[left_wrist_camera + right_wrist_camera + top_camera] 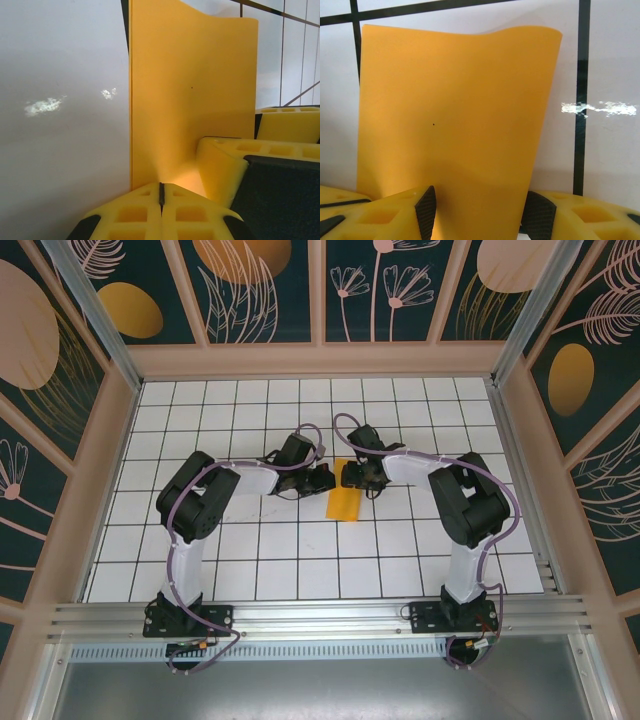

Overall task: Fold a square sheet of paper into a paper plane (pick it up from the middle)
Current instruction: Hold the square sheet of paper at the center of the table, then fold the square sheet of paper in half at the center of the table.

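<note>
The square sheet of paper (pixel 343 504) is folded into a narrow orange-yellow rectangle in the middle of the white grid floor. Both grippers meet over its far end. My left gripper (pixel 328 479) reaches in from the left. Its jaws are shut (pixel 161 186), pinching a small ridge of the paper (pixel 192 100) toward its far end. My right gripper (pixel 348 476) comes in from the right with its jaws apart (pixel 481 200). The paper (pixel 455 115) runs through the gap between both dark pads (pixel 426 212). One of its fingers (pixel 225 165) lies against the sheet.
The white tiled floor (pixel 300 560) lies open in front of and behind the arms. Patterned walls with wooden frames (pixel 320 355) close in three sides. An aluminium rail (pixel 320 618) holding both arm bases runs along the near edge.
</note>
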Available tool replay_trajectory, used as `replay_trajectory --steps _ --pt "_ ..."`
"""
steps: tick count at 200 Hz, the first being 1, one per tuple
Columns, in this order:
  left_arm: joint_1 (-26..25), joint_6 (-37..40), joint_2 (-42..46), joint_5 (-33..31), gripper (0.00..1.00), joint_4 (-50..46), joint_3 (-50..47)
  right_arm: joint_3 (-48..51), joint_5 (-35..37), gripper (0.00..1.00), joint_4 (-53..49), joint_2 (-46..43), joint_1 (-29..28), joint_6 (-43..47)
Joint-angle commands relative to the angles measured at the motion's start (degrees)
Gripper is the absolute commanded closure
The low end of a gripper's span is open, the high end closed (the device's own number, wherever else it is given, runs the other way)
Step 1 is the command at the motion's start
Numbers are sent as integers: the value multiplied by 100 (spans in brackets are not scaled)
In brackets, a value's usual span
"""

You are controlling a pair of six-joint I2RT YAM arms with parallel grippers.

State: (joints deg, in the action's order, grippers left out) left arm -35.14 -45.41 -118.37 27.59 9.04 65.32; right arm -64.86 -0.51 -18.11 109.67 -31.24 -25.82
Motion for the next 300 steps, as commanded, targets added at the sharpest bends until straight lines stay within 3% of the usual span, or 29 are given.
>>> replay_trajectory --steps 1,31,65,91,114,137,148,182,211,300 --pt "-37 109 -94 -562 98 -672 -48 376 -339 44 245 857 46 43" --pt "-90 133 -286 -806 99 -907 -71 246 -473 43 185 93 139 -38" --pt "-95 85 -370 -938 100 -886 -242 515 -131 31 220 -970 358 -367" --pt "-97 54 -353 -1036 100 -860 -374 660 -271 29 374 -1543 399 -384" --pt "-91 17 -337 -1061 100 -808 -458 775 -922 40 766 -1674 373 -553" --pt "-92 -3 -319 -1098 100 -807 -476 959 -1652 61 1289 -1496 323 -843" --pt "-91 -5 -323 -1107 100 -807 -476 953 -1775 71 1361 -1360 318 -906" --pt "-96 -75 -371 -1061 99 -720 -503 858 -2041 90 1214 -1013 320 -877" --pt "-84 -152 -395 -1089 100 -758 -473 852 -2180 95 1104 -809 311 -796" --pt "-91 -109 -379 -1382 100 -1042 -459 1075 -1800 96 949 -563 412 -359"
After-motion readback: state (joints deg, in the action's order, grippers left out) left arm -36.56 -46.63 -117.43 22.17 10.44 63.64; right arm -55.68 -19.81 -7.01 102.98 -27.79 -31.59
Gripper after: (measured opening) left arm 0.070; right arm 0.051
